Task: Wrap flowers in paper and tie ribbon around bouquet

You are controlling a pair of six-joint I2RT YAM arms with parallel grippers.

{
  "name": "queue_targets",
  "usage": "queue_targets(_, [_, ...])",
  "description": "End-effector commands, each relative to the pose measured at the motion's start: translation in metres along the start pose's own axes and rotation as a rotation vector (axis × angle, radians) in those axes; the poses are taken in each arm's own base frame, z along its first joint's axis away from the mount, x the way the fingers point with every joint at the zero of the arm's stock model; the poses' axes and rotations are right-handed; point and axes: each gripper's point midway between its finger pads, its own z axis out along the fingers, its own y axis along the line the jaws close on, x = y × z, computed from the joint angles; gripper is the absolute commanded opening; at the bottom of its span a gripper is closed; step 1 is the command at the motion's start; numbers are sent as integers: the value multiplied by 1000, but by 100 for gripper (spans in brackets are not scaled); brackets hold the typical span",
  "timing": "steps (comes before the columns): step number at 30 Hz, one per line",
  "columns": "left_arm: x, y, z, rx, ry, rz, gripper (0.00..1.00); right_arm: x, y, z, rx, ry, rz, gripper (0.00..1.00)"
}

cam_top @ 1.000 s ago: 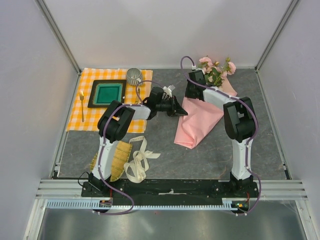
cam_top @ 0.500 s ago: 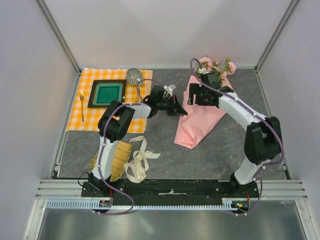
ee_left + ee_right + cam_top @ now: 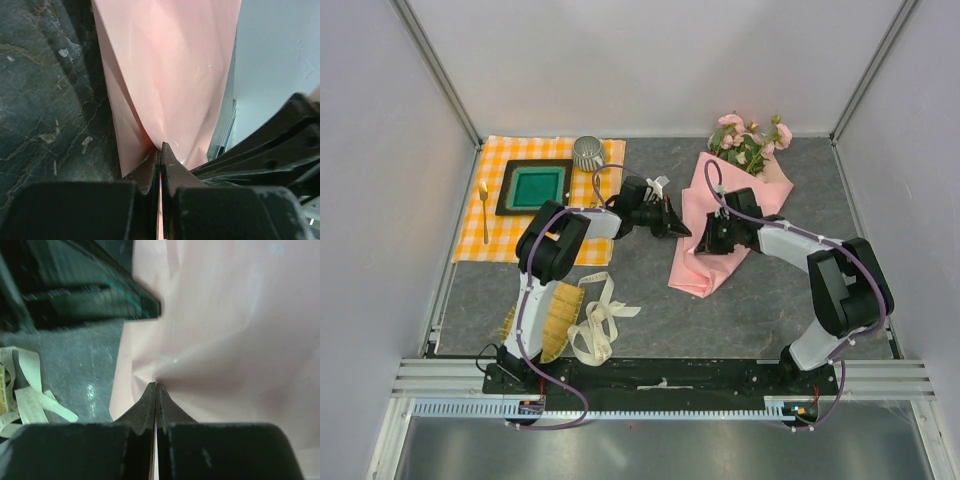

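Note:
The paper [image 3: 732, 222] is folded as a pink cone lying on the table, with the flowers [image 3: 752, 140] sticking out of its far end as a bouquet. My left gripper [image 3: 684, 231] is shut on the paper's left edge; the left wrist view shows a pink sliver pinched between the left gripper's [image 3: 161, 146] jaws, with the paper [image 3: 170, 65] rising beyond. My right gripper [image 3: 702, 244] is shut on a fold of the paper [image 3: 225, 330] just right of the left one, and creases spread from the right gripper's [image 3: 156, 385] tips. The cream ribbon [image 3: 598, 320] lies loosely looped at the near left.
A yellow-green bamboo mat [image 3: 548, 320] lies beside the ribbon. At the far left an orange-checked cloth [image 3: 480, 232] carries a green tray [image 3: 534, 186], a metal cup [image 3: 588, 152] and a spoon [image 3: 483, 208]. White walls enclose the table.
My right arm came down from the flower end of the cone to its middle left, opened, then shut on the paper. The left gripper closed on the paper's edge and stayed there.

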Motion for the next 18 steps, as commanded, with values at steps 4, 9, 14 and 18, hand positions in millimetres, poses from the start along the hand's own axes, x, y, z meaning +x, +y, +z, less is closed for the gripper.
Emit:
queue_targets(4, [-14, -10, -2, -4, -12, 26, 2, 30, 10, -4, -138, -43, 57, 0])
queue_targets(9, [-13, -6, 2, -3, 5, 22, 2, 34, 9, -9, -138, -47, 52, 0])
queue_targets(14, [-19, -8, 2, -3, -5, 35, 2, 30, 8, -34, -76, -61, 1, 7])
queue_targets(18, [-27, -14, 2, 4, -14, 47, 2, 53, -5, -35, -55, -49, 18, 12])
